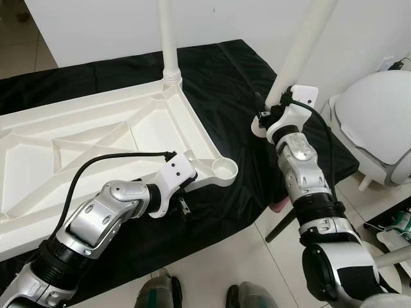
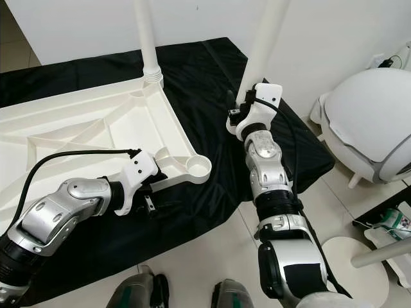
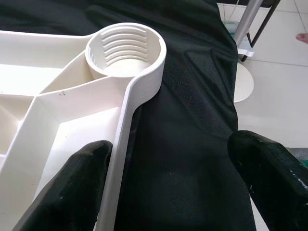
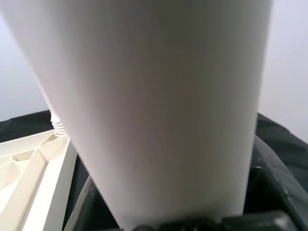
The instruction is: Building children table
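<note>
A white children's table top [image 1: 96, 138] lies upside down on a black cloth [image 1: 225, 77]. One white leg [image 1: 168, 38] stands screwed into its far corner. The near right corner has an empty threaded socket [image 3: 126, 48]. My left gripper [image 3: 168, 178] is open just short of that socket, straddling the table top's rim, one finger [image 3: 72, 187] inside the frame and the other over the cloth. My right gripper [image 1: 266, 119] is shut on a second white leg [image 1: 298, 51], held tilted above the cloth to the right of the socket. That leg [image 4: 159, 96] is very close in the right wrist view.
A white rounded pod-like seat [image 1: 379, 122] stands on the tiled floor at the right, with a round white base [image 2: 353, 263] and a grey pole [image 1: 282, 224] nearby. A white wall runs behind the cloth. My feet [image 1: 160, 292] are at the cloth's near edge.
</note>
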Controlling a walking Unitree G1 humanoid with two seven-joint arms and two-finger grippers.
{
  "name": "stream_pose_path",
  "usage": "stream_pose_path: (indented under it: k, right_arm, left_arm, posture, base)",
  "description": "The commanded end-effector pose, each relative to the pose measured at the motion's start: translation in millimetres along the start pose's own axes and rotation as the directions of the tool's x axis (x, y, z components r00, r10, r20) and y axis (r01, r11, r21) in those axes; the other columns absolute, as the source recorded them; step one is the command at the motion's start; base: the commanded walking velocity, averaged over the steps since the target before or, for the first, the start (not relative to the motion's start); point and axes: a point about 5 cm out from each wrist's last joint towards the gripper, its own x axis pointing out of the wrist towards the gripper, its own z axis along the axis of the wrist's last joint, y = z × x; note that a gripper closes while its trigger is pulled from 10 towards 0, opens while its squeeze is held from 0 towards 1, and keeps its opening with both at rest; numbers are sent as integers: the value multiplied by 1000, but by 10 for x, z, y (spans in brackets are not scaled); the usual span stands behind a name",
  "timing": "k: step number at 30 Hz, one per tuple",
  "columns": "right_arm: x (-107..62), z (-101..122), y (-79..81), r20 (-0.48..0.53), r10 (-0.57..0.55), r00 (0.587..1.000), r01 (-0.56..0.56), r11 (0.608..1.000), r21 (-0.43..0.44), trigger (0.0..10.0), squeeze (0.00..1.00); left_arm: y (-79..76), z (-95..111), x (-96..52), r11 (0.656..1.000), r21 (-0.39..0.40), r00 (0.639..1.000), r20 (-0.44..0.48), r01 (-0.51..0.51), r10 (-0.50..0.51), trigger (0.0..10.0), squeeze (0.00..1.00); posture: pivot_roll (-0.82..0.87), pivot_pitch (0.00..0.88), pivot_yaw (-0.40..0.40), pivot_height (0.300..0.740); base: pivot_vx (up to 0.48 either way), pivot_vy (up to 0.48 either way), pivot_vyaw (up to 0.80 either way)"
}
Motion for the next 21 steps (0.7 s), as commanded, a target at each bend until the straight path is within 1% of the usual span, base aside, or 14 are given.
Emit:
stream_pose_path:
  k: [1, 3, 4, 5, 6, 8, 9, 10, 13, 15, 16, 19, 20, 21]
  right_arm:
    - [48, 73, 25, 26, 18, 1000, -18, 1000, -2, 10000, 0]
    - [64, 87, 63, 26, 44, 999, -44, 999, -1, 10000, 0]
    - [64, 87, 63, 26, 44, 999, -44, 999, -1, 10000, 0]
    - [70, 92, 86, 25, 58, 998, -58, 998, 2, 10000, 0]
    - [77, 108, 160, 24, 100, 995, -100, 995, -8, 10000, 0]
    - [78, 133, 287, 27, 166, 986, -165, 986, -31, 10000, 0]
    - [78, 133, 287, 27, 166, 986, -165, 986, -31, 10000, 0]
    - [72, 140, 357, 29, 201, 979, -200, 979, -43, 10000, 0]
    - [63, 142, 411, 29, 231, 973, -229, 972, -46, 10000, 0]
    - [35, 108, 528, 8, 279, 960, -278, 959, -53, 10000, 0]
    - [35, 108, 528, 8, 279, 960, -278, 959, -53, 10000, 0]
    - [-8, 60, 617, -12, 313, 950, -313, 949, -41, 10000, 0]
    - [-19, 44, 636, -21, 324, 946, -325, 946, -26, 10000, 0]
    - [-19, 44, 636, -21, 324, 946, -325, 946, -26, 10000, 0]
  left_arm:
    - [-19, 49, 52, 1000, 14, 1000, 13, -2, 1, 10000, 0]
    - [78, 87, 85, 996, 21, 996, 29, -89, 88, 10000, 0]
    - [78, 87, 85, 996, 21, 996, 29, -89, 88, 10000, 0]
    - [119, 105, 88, 993, 24, 992, 36, -120, 119, 10000, 0]
    - [202, 155, 90, 984, -8, 982, 62, -179, 179, 10000, 0]
    - [291, 211, 85, 968, -57, 965, 83, -246, 250, 10000, 0]
    - [291, 211, 85, 968, -57, 965, 83, -246, 250, 10000, 0]
    - [314, 245, 76, 961, -67, 956, 106, -269, 275, 10000, 0]
    - [329, 266, 67, 955, -80, 949, 119, -285, 293, 10000, 0]
    - [350, 352, 24, 942, -108, 926, 177, -318, 333, 10000, 0]
    - [350, 352, 24, 942, -108, 926, 177, -318, 333, 10000, 0]
    - [362, 388, -48, 921, -141, 890, 238, -365, 389, 10000, 0]
    - [373, 358, -62, 912, -157, 882, 235, -380, 408, 10000, 0]
    - [373, 358, -62, 912, -157, 882, 235, -380, 408, 10000, 0]
  posture:
    - [-24, 0, 15, 740]
    - [-22, 0, 12, 740]
    - [-22, 0, 12, 740]
    - [-22, 0, 12, 740]
    - [-21, 0, 11, 740]
    - [-18, 0, 8, 740]
    - [-18, 0, 8, 740]
    - [-16, 0, 5, 740]
    - [-16, 0, 5, 740]
    - [-2, 1, -4, 740]
    - [-2, 1, -4, 740]
    - [4, 2, -7, 740]
    - [3, 3, -8, 740]
    - [3, 3, -8, 740]
  base:
    - [0, 0, 0]
    - [0, 0, 0]
    - [0, 0, 0]
    - [0, 0, 0]
    - [0, 0, 0]
    - [0, 0, 0]
    - [0, 0, 0]
    - [0, 0, 0]
    - [0, 0, 0]
    - [0, 0, 0]
    - [0, 0, 0]
    - [0, 0, 0]
    - [0, 0, 0]
    - [0, 0, 0]
